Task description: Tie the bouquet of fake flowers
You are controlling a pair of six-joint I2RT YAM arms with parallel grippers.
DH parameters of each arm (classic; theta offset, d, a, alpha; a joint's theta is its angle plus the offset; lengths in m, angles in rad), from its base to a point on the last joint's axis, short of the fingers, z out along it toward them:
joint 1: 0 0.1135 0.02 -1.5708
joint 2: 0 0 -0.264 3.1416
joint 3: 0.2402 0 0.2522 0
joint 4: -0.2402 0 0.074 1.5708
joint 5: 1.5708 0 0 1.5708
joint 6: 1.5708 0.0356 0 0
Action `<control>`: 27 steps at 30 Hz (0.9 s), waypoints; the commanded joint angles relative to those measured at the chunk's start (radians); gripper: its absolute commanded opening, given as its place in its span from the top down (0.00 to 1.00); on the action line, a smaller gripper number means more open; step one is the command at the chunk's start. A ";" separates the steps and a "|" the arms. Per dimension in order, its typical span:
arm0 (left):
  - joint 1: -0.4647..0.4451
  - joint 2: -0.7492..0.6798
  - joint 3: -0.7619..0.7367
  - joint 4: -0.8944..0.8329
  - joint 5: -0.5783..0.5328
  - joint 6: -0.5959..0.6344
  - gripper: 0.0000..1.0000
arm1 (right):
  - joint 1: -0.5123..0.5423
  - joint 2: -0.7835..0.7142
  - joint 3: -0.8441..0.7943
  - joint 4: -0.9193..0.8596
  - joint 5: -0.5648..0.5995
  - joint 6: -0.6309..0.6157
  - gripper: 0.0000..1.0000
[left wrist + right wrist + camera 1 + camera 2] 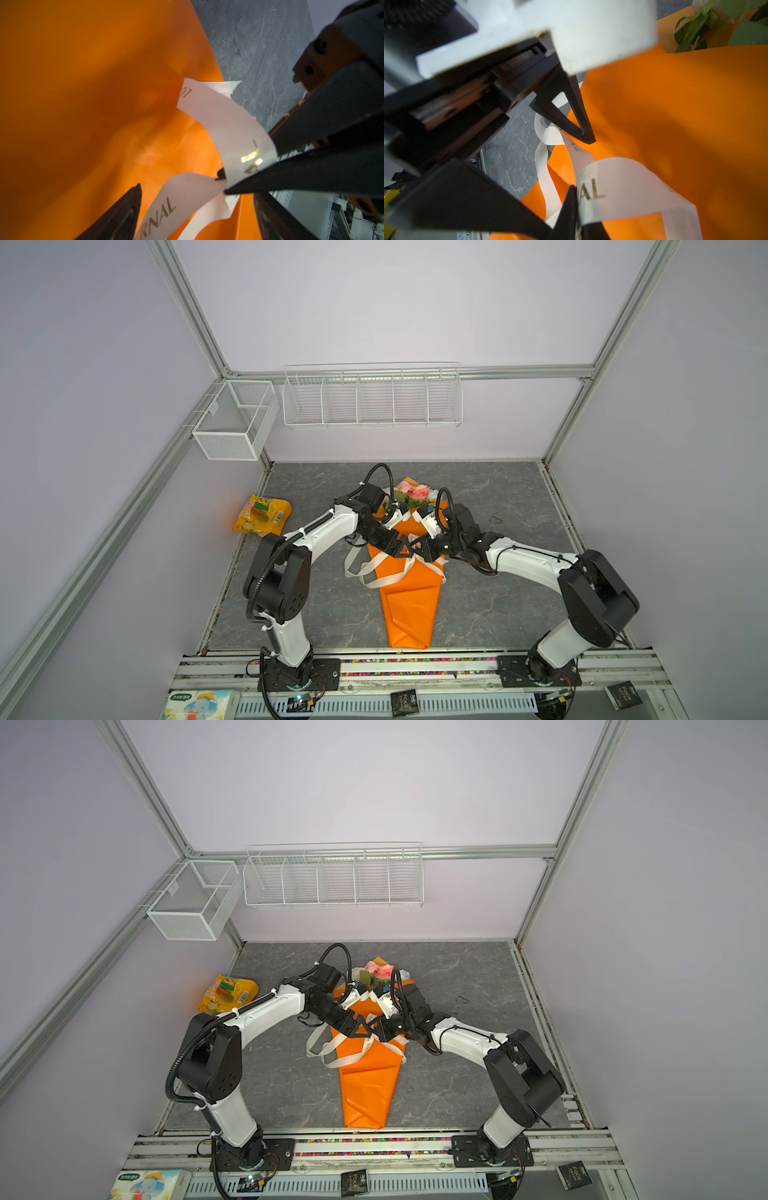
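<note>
Bouquet of fake flowers in orange paper cone (409,597): flat on grey marbled tabletop (498,497), blooms away from arm bases. Likely light, crushable, paper slick; best gripped at waist.
Cream printed ribbon (218,116): limp, crossing the cone.
Left gripper (197,191): splayed, empty.
Right gripper (575,199): pinching ribbon.

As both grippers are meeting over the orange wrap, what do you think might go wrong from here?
The left gripper is open, so only the right gripper pinches the ribbon; its loose loops may slacken off the bouquet of fake flowers. Both grippers sit very close together, so they might clash or crease the orange paper.
</note>
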 commanded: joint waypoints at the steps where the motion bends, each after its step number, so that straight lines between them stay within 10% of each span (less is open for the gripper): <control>1: -0.001 -0.004 -0.004 -0.032 0.065 0.043 0.18 | -0.009 -0.001 -0.004 0.036 -0.017 0.023 0.89; 9: -0.038 -0.019 -0.035 -0.019 0.001 0.000 0.27 | -0.023 0.011 0.000 0.072 -0.036 0.079 0.88; 27: -0.058 -0.090 -0.083 0.122 -0.045 -0.089 0.78 | -0.029 0.015 -0.014 0.103 -0.037 0.144 0.85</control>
